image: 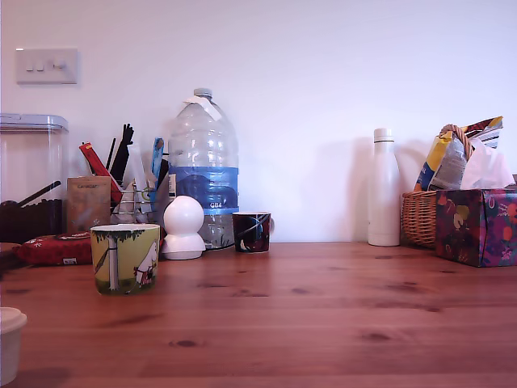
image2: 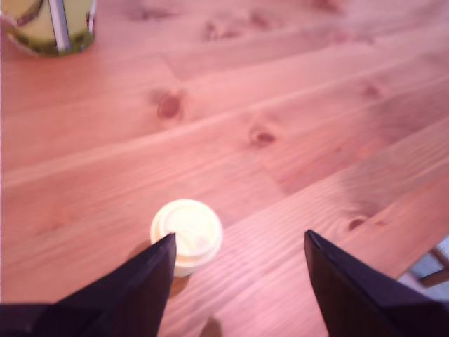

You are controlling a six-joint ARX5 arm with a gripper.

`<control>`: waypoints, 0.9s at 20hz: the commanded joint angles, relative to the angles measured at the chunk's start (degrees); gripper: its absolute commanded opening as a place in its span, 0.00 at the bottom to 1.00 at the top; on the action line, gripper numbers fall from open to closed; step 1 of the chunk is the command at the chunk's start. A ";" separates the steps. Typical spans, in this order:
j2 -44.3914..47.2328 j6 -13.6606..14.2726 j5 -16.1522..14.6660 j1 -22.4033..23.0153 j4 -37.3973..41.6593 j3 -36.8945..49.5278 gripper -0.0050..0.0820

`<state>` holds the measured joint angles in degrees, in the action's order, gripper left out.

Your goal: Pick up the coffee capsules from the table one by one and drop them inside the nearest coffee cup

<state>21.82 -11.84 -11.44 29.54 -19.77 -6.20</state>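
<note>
In the wrist view an off-white coffee capsule [image2: 186, 233] stands flanged rim up on the reddish-brown wooden table [image2: 295, 98]. My gripper [image2: 240, 237] hangs open above the table with nothing between its dark fingers [image2: 137, 291]. One fingertip overlaps the capsule's edge; the other is far off to the side. The yellow-green coffee cup [image2: 49, 27] shows at the picture's corner, well away from the capsule. In the exterior view the cup [image: 125, 259] stands upright at the left, and the capsule [image: 8, 343] is cut off by the lower left edge. The gripper is outside that view.
Behind the cup, along the wall in the exterior view, stand a white round-headed figure [image: 183, 228], a small dark patterned cup [image: 252, 232], a large water bottle [image: 203, 166], a white bottle [image: 384, 187], a wicker basket [image: 420, 218] and a tissue box [image: 477, 226].
</note>
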 commanded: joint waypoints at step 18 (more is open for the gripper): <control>25.46 -1.07 8.20 4.76 18.67 -0.24 0.65</control>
<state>46.50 -13.08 -3.64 33.95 -1.98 -6.24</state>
